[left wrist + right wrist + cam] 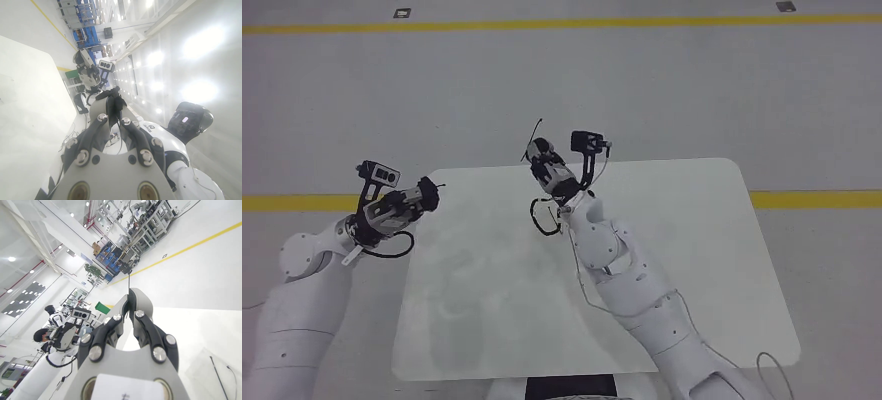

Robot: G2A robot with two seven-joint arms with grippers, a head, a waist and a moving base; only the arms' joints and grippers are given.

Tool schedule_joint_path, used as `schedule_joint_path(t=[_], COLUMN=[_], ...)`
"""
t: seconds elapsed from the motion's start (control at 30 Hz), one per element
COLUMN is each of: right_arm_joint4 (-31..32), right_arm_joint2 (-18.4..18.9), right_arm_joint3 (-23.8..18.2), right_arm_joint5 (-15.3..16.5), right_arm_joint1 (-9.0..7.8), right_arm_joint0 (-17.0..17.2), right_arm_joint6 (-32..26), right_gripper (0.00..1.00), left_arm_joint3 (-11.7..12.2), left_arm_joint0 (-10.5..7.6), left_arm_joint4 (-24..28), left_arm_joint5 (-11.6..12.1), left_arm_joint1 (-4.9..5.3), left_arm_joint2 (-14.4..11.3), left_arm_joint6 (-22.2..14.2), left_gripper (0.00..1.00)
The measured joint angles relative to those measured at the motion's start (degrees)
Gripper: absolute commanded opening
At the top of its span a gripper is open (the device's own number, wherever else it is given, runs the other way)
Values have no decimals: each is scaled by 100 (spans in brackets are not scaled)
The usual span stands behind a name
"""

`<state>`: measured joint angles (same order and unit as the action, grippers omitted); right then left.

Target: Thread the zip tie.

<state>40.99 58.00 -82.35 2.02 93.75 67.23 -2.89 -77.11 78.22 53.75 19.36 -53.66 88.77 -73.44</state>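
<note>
Right hand (129,303): we see it pinching the zip tie (129,283).
Left hand (115,99): closed.
Feel: light, bendy, slippery, we think; hold near its tip.

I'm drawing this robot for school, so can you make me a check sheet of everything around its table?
Surface: white table, rounded corners.
Job's things: thin black zip tie, pinched in the right gripper, poking out past its fingers.
Clutter: two thin black strips lying on the table, maybe spare ties.
Grippers: right shut on the zip tie; left gripper shut, something dark at its tips, cannot tell what.
Cables: black cable looping at the right wrist, another by the left.
Surroundings: yellow floor lines, shelving, a green bin.
</note>
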Motion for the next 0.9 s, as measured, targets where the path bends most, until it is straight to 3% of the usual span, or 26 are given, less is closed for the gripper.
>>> schedule_joint_path(t=[0.17, 0.37, 0.57, 0.7, 0.9], right_arm_joint4=[287, 546, 607, 545, 545], right_arm_joint2=[-336, -664, -917, -985, -987], right_arm_joint3=[139, 372, 518, 607, 609], right_arm_joint5=[1, -33, -60, 158, 169], right_arm_joint1=[80, 185, 274, 303, 303], right_arm_joint0=[-92, -166, -154, -155, -159], right_arm_joint6=[678, 1532, 1913, 1975, 1969], right_gripper=[0, 0, 0, 0, 0], left_arm_joint3=[-293, -477, -489, -347, -301], left_arm_joint0=[32, 106, 96, 58, 28], left_arm_joint4=[-391, -947, -1311, -1276, -1360], left_arm_joint5=[13, 12, 12, 12, 12], left_arm_joint1=[-163, -431, -731, -922, -958], left_arm_joint2=[-92, -30, 29, -1, 5], left_arm_joint6=[733, 1260, 1475, 1463, 1459], left_gripper=[0, 0, 0, 0, 0])
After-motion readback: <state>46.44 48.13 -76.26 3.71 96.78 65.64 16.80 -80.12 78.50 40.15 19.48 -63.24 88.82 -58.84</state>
